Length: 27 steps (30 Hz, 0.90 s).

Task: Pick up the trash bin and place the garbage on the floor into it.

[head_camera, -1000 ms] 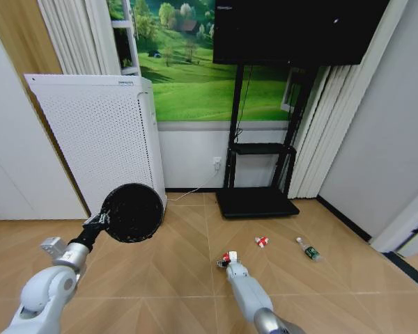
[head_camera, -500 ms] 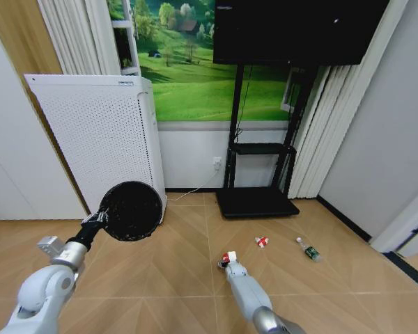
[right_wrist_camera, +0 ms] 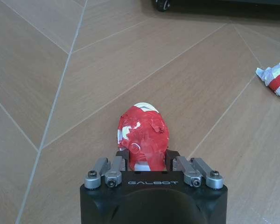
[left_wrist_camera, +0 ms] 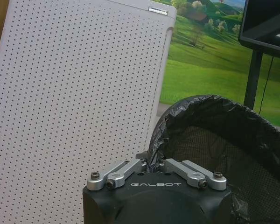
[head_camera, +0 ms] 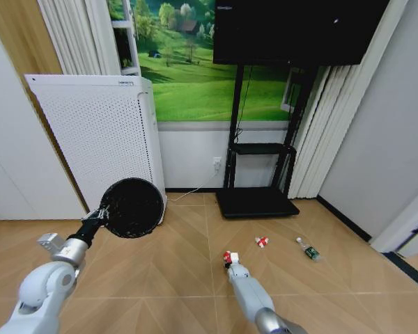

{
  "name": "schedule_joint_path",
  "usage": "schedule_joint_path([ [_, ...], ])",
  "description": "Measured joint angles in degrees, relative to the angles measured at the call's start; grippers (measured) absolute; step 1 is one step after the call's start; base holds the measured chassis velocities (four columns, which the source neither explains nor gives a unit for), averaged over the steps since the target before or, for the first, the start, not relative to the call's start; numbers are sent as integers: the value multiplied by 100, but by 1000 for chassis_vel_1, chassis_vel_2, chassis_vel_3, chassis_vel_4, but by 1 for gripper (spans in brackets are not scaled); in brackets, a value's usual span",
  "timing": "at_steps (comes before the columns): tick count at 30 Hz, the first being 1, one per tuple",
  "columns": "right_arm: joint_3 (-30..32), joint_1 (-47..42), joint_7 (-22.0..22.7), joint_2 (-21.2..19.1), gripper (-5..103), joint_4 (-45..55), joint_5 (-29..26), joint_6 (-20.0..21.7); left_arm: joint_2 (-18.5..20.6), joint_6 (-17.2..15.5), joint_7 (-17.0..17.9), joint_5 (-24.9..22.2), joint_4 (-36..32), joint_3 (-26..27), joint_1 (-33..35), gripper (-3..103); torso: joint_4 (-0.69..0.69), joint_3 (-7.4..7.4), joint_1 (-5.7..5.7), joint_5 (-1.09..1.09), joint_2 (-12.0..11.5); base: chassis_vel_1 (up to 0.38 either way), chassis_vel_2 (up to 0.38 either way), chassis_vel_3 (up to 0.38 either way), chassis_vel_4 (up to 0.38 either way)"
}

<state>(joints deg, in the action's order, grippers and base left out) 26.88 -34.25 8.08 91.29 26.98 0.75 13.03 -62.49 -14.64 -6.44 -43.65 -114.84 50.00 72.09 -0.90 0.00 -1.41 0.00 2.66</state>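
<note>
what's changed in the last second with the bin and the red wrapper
The left hand has nudged the trash bin slightly up; it stays clamped on the rim. The right hand has just closed on the crumpled red wrapper, shifted a touch. The other wrapper and bottle lie unmoved.

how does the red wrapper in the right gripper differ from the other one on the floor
The held wrapper sits clamped in the right gripper, still on the floor; the other wrapper lies loose on the wood floor. The held one shows mostly red, the other mostly white with a red band. Both are crumpled.
</note>
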Motion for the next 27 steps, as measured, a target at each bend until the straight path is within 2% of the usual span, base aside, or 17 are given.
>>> schedule_joint_path([
  [11,3,-319,0,-36,39,598,17,112,-78,-10,-44,25,13,11,-8,4,0,0,0,1,0,0,0,0,0],
  [20,153,-885,183,-407,39,1929,-705,395,-200,-19,-159,240,254,-119,-121,4,1,0,0,1,0,0,0,0,0],
  [23,286,-1272,267,-626,39,2632,-1007,436,-264,2,-240,369,535,-281,-335,4,0,0,0,2,0,0,0,0,0],
  [25,313,-1346,284,-668,39,2753,-1058,436,-272,10,-256,394,611,-329,-392,4,0,0,0,2,0,0,0,0,0],
  [27,452,-1689,303,-834,39,3315,-1243,431,-282,54,-304,493,927,-574,-605,4,-1,0,0,2,-1,0,0,0,0],
])
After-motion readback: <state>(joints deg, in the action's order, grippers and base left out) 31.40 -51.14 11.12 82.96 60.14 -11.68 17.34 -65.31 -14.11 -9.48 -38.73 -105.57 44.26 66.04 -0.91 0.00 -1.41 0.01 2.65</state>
